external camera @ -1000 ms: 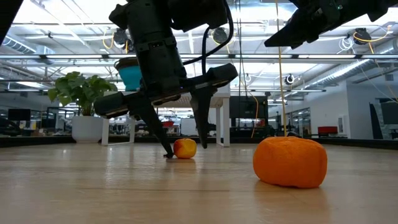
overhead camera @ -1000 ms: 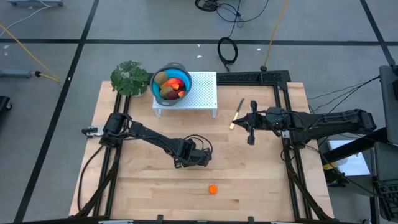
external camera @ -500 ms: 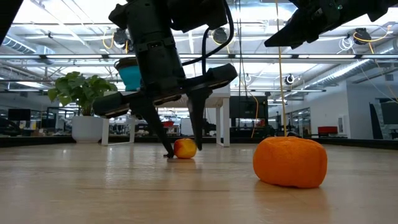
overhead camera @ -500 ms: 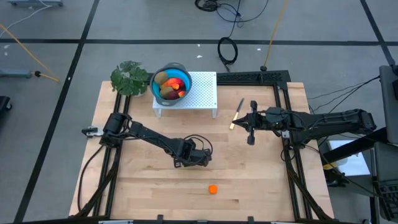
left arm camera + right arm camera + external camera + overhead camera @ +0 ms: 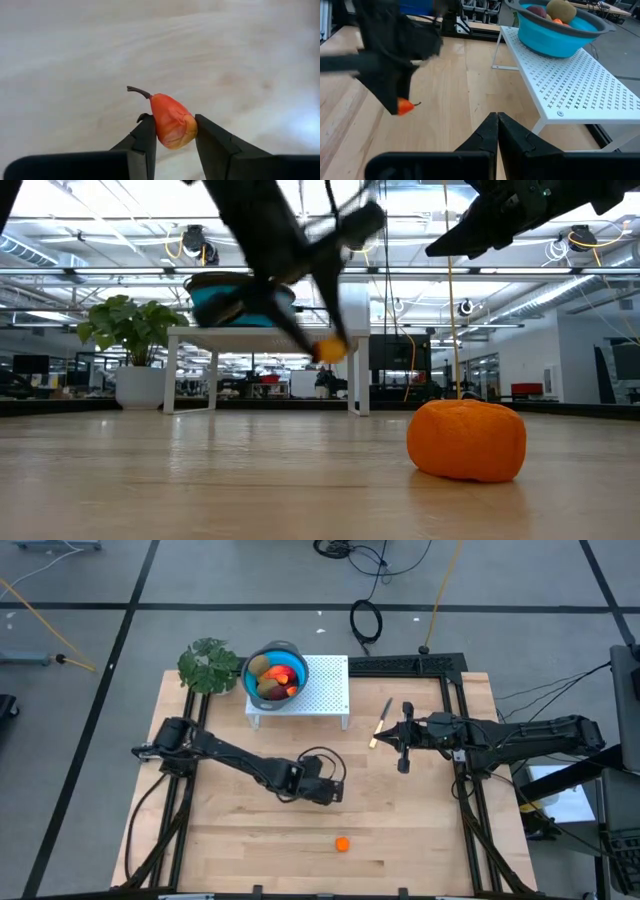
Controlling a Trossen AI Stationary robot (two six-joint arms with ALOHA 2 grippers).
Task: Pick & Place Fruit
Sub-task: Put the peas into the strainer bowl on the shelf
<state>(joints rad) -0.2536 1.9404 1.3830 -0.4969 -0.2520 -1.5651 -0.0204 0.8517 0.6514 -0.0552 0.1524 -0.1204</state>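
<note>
a robotics lab in a large open office-like hall. the low view shows exposed ceiling trusses (image 5: 420,272) with hanging lights, glass partitions, and desks with monitors (image 5: 30,366) far behind the table. from above, at 12 o'clock of the wooden table (image 5: 240,840), a grey tiled floor (image 5: 120,580) carries loose coiled cables (image 5: 366,620).
</note>
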